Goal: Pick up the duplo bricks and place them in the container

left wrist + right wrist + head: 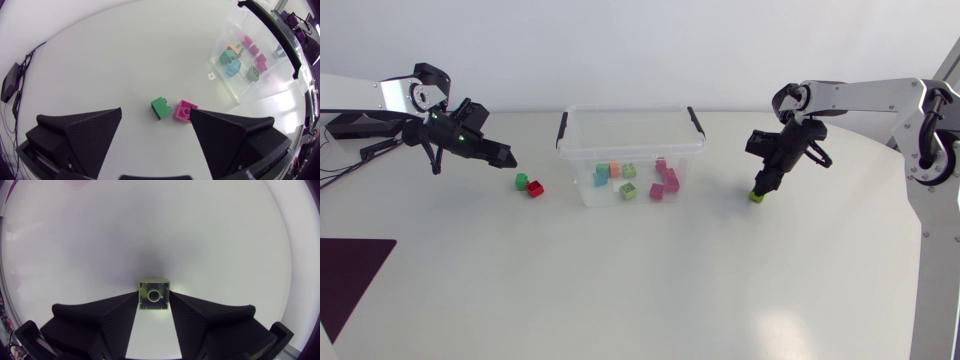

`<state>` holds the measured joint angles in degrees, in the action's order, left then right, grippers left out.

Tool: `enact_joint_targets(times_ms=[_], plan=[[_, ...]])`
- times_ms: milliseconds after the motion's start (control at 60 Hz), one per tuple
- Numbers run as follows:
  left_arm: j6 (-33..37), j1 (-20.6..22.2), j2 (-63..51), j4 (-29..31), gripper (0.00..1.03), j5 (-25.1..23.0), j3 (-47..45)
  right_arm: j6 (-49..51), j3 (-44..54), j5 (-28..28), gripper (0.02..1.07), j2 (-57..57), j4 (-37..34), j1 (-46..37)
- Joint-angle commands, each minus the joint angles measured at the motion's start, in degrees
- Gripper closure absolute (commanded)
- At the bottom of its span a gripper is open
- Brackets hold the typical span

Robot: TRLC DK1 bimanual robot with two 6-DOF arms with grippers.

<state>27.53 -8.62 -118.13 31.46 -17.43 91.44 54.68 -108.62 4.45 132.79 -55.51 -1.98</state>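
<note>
1. Your right end effector (pixel 154 297) is clamped on a lime brick (pixel 154 287), whose hollow underside and round tube face the wrist camera. It is low over the worktop (pixel 640 280), right of the container (pixel 630 152).
2. Your left end effector (pixel 155 112) has its fingers apart. Ahead of it, a green brick (pixel 161 107) and a red brick (pixel 184 111) lie side by side.
3. The clear container holds teal, orange, green and pink bricks (pixel 630 171).

Setting: robotics laboratory test bench. Indicators: a plain white table (pixel 640 280) with a left arm (pixel 395 95) and a right arm (pixel 865 97) entering from its side edges. Loose black cables (pixel 29 56) lie on the tabletop. A clear plastic container (pixel 625 109) holds toy bricks (pixel 629 171) as test objects.
</note>
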Motion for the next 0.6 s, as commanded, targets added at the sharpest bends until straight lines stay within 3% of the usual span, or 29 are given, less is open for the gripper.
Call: enact_joint_targets(times_ms=[0,583], plan=[[1.30,-0.08,-1.32,-0.79,0.09,0.56,-2.41,0.34,1.13,0.39,0.89,1.59,-1.45,0.04],[-4.68,5.63,-8.26,-9.84,0.12,11.81,-2.41,-5.10,14.93,5.92,0.90,-28.99,-0.83,5.67]])
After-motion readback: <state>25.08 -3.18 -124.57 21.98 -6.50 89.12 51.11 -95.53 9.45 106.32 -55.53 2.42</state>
